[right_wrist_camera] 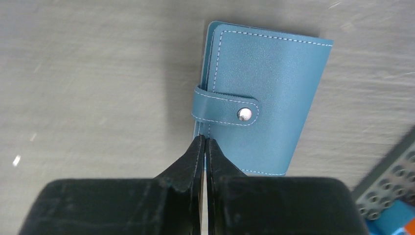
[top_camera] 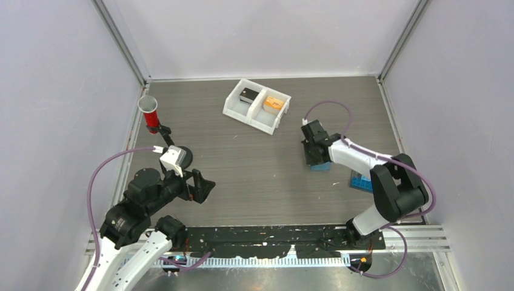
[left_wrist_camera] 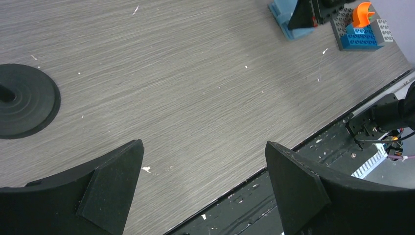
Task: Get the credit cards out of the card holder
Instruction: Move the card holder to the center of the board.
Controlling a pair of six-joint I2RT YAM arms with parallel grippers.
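Observation:
The card holder is held in my right gripper just over the table, folded closed, a light-blue wallet with white stitching whose strap is snapped shut. The credit cards are hidden inside it. My right gripper is shut, its tips pressed together at the holder's open edge just below the strap; they pinch the holder. From above, the right gripper covers most of the holder. My left gripper hovers open and empty over the near left table, far from the holder.
A white two-compartment tray at the back holds a black item and an orange one. A red cup stands at the far left. A small brick build sits right of the holder. A black disc lies near my left gripper.

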